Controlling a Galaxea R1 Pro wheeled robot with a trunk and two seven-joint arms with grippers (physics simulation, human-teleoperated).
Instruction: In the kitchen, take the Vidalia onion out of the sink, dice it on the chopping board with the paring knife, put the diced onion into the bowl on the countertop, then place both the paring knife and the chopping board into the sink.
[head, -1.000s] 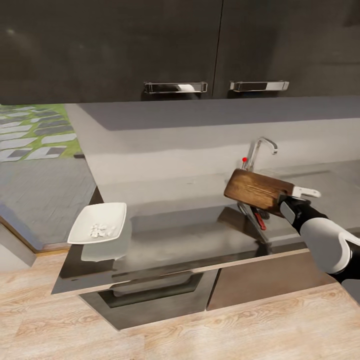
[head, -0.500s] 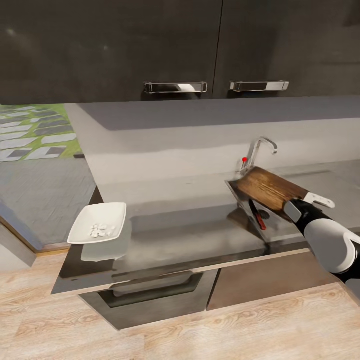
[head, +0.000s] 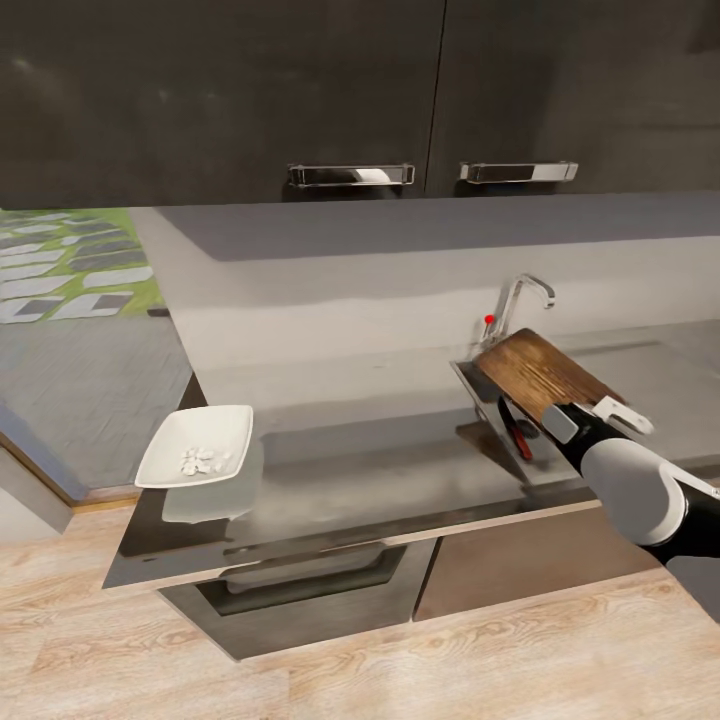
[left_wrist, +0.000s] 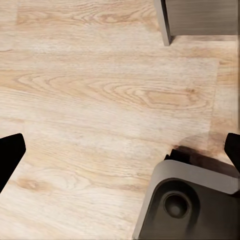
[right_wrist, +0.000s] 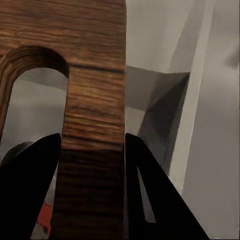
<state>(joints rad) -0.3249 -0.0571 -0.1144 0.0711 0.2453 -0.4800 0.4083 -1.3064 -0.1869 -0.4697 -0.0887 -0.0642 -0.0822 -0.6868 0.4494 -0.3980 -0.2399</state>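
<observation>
The brown chopping board (head: 540, 370) is held slanted over the sink (head: 470, 378), its far end near the tap (head: 524, 296). My right gripper (head: 598, 408) is shut on the board's near end. In the right wrist view both black fingers (right_wrist: 31, 190) flank the strip of board (right_wrist: 95, 90) beside the handle slot. The paring knife (head: 518, 432), red-handled, lies in the basin under the board; a bit of its red handle (right_wrist: 44, 218) shows low down. The white bowl (head: 197, 446) with diced onion (head: 200, 460) sits at the countertop's (head: 350, 470) left end. My left gripper (left_wrist: 120, 150) hangs open over the floor.
Dark wall cabinets (head: 350, 100) with chrome handles hang above the counter. An oven front (head: 300, 590) and drawers sit under the worktop. Wooden floor (head: 400, 670) lies in front. The robot's base (left_wrist: 190, 200) is below the left gripper.
The board, held up over the sink a second ago, is still held up there, turned so that it slants more. My right gripper moved down and slightly nearer with it.
</observation>
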